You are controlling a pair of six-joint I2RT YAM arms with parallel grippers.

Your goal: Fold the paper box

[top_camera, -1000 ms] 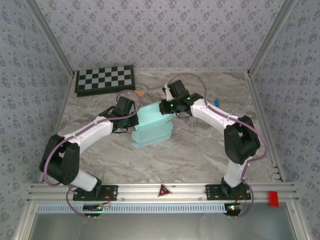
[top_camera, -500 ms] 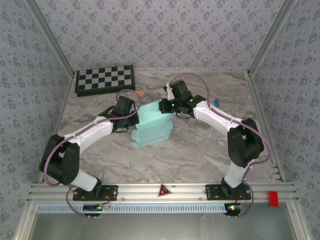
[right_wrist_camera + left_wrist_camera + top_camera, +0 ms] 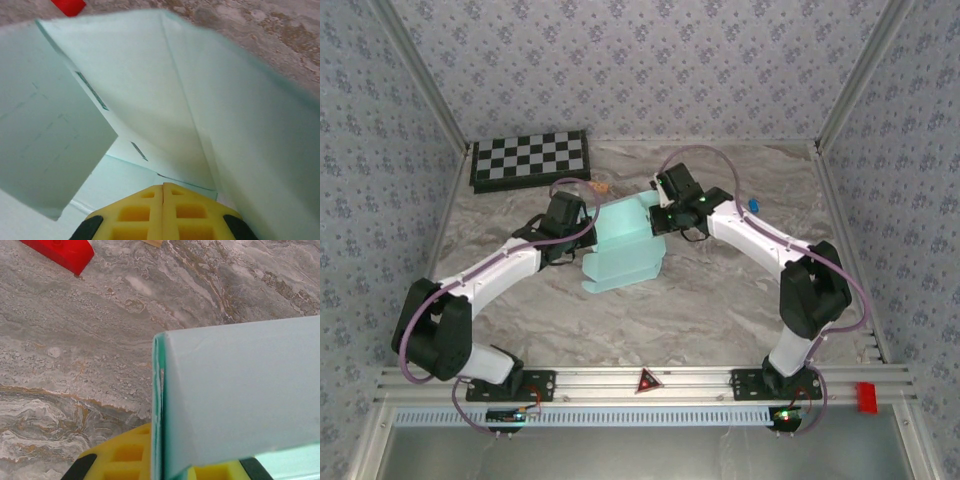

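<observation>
One paper box lies at the middle of the marble table. It is a pale cyan card, partly folded, and seen from above its long axis runs roughly from 7 o'clock to 1 o'clock. The wider base end points toward 7 o'clock and the raised panels stand at the 1 o'clock end.

Two arms meet at it. The left gripper comes in from 9 o'clock, and its yellow pads are clamped on an upright edge of the card. The right gripper reaches in from 2 o'clock among the raised panels with its pads pressed together. Whether card is pinched between them cannot be told.

One checkerboard sits in the far corner at 11 o'clock, well apart from the box. One red block lies on the marble beyond the left gripper. One small orange bit lies at 12 o'clock and one small blue bit at 2 o'clock.

Bare marble stretches from the box toward 6 o'clock as far as the metal rail, and also toward 4 o'clock. Patterned walls close the table on three sides
</observation>
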